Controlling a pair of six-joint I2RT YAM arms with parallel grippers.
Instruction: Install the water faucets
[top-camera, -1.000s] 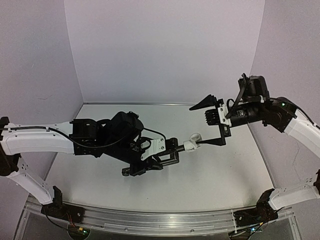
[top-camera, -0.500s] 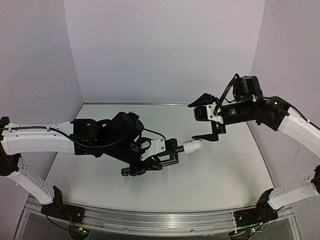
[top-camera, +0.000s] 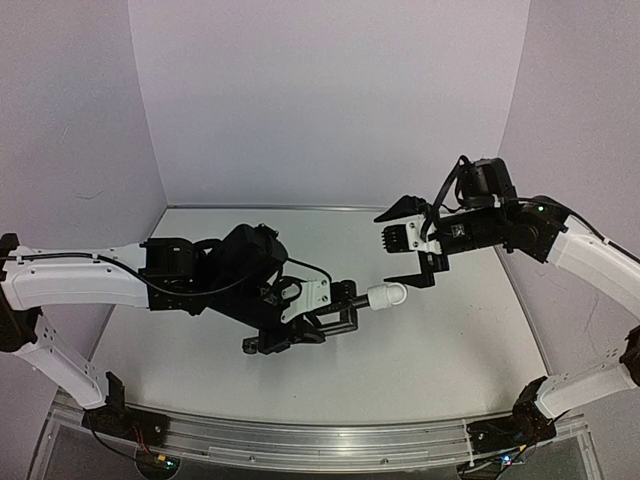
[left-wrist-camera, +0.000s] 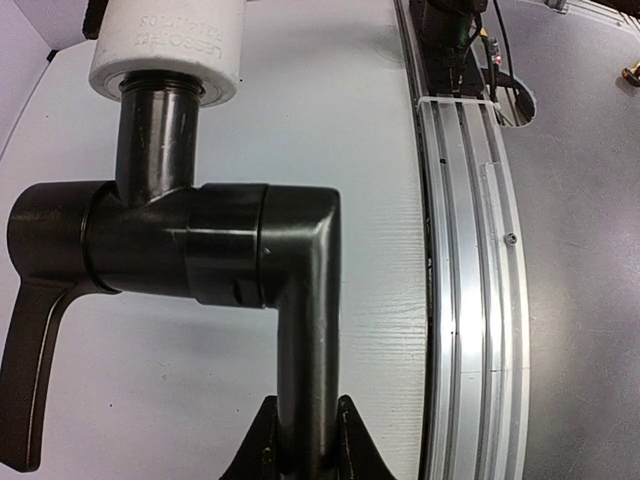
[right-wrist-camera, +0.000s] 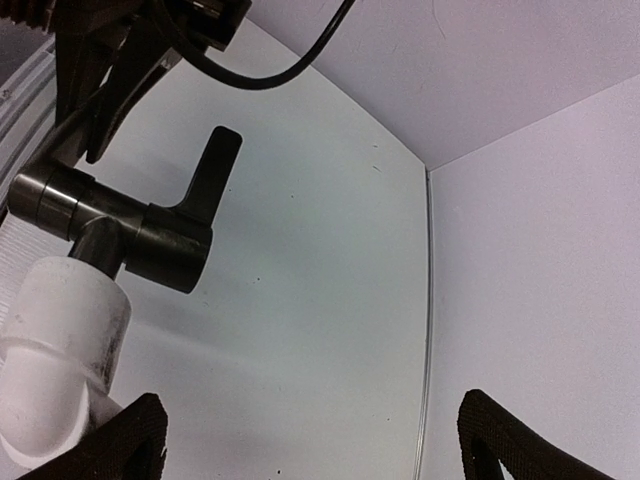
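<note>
Overhead and both wrist close-ups share the faucet (left-wrist-camera: 225, 260)

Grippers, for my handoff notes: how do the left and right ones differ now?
The left gripper is shut on the black L-shaped faucet; the right gripper is open and empty. The left carries the load; the right only hovers beside the white plastic tubular fitting on the faucet's end. Both are black and two-fingered.

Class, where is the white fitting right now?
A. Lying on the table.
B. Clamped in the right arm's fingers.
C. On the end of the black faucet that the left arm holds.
C: the white fitting sits on the end of the black faucet, whose pipe the left gripper clamps; the right gripper stands open.
</note>
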